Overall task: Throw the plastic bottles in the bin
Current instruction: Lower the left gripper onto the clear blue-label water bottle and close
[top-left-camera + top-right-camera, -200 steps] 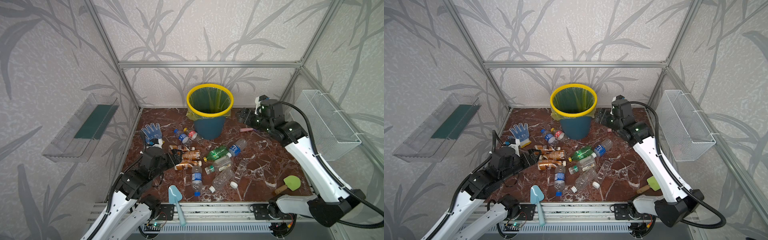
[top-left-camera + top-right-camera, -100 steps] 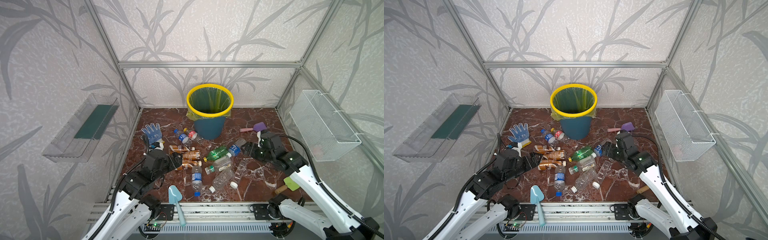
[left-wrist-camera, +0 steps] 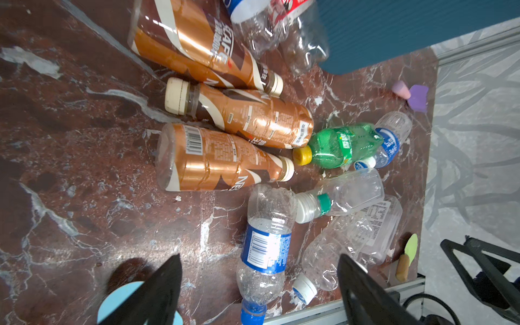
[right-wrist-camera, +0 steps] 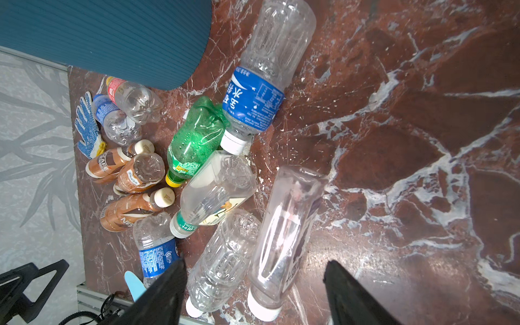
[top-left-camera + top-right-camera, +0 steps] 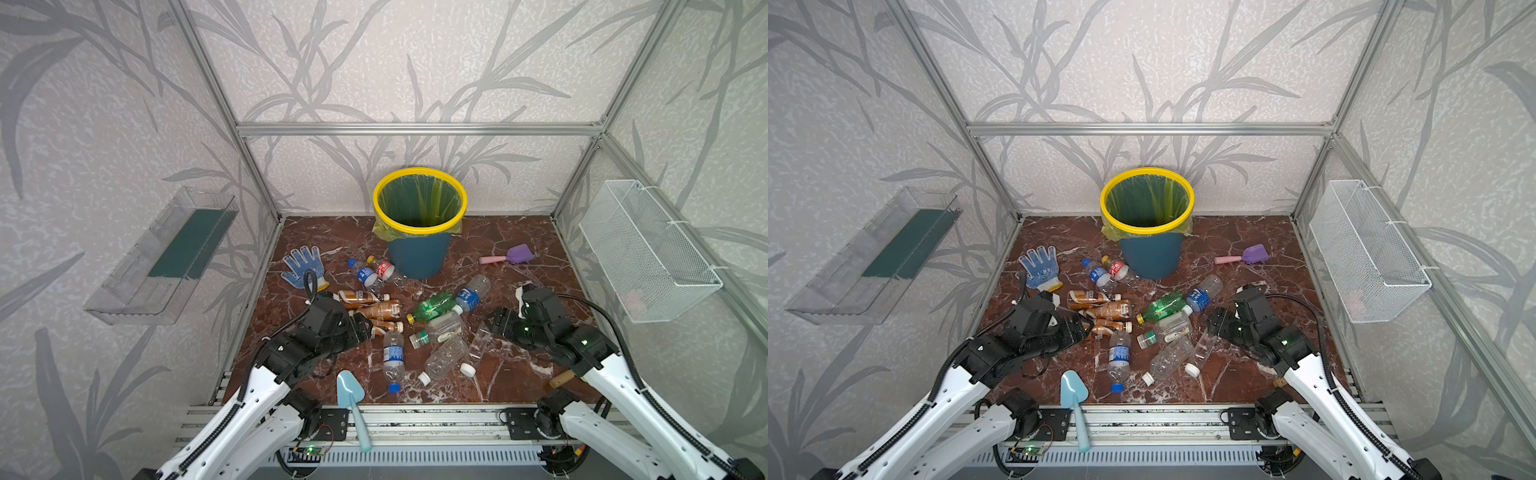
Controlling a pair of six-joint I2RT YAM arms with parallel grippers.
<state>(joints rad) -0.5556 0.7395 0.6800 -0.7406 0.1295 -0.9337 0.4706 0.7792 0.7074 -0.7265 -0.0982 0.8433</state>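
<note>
We see a green-yellow liner inside the bin; plastic bottles lie outside (on the floor). Left gripper and right gripper stand wide, holding nothing.

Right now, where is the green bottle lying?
In both top views the green bottle lies mid-floor, in front of the bin, its base against a blue-labelled bottle.
</note>
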